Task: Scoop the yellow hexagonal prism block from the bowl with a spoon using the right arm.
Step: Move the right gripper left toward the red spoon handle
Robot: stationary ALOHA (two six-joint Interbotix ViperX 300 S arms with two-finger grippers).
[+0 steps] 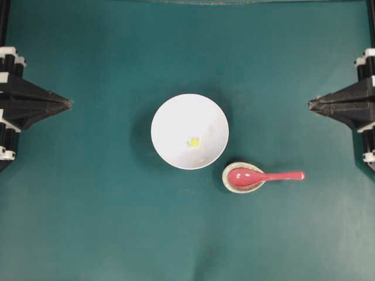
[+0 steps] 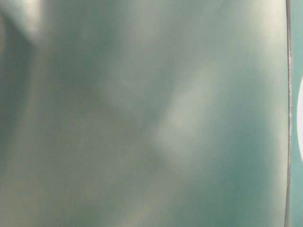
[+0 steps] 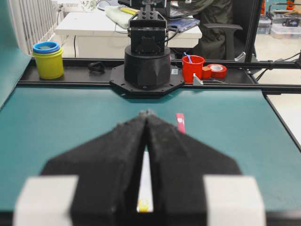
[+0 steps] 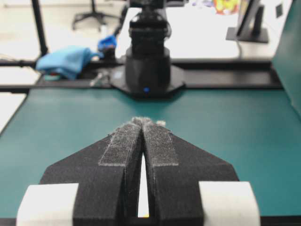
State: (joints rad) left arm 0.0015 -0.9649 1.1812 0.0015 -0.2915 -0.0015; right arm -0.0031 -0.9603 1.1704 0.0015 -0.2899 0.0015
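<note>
- Two claws sit parked at opposite edges of the green table (image 1: pixel 88 234), and nothing of the task is started; the step in hand, by my judgement, is getting the spoon into the right claw.
- Far left, the left claw (image 1: pixel 69 104) has its fingers pressed tip to tip with nothing between them. It has no part in this job and is best left where it is, well apart from the bowl.
- Middle of the table, the bowl (image 1: pixel 170 120) stands upright with the yellow hexagonal prism block (image 1: pixel 194 141) lying on its floor, a little toward the spoon side of centre.
- Just beside the bowl, the spoon (image 1: pixel 258 176) lies with its scoop in a small speckled dish (image 1: pixel 226 181) and its handle reaching out over the table toward the right arm.
- Take the spoon by the free end of the handle, gripping square across it, so the scoop keeps level when lifted.
- Lift straight up first; the dish looks light and could drag along or nudge the bowl.
- Far right, the right claw (image 1: pixel 310 105) is likewise fully closed and empty, tips meeting. It must open before descending on the handle.
</note>
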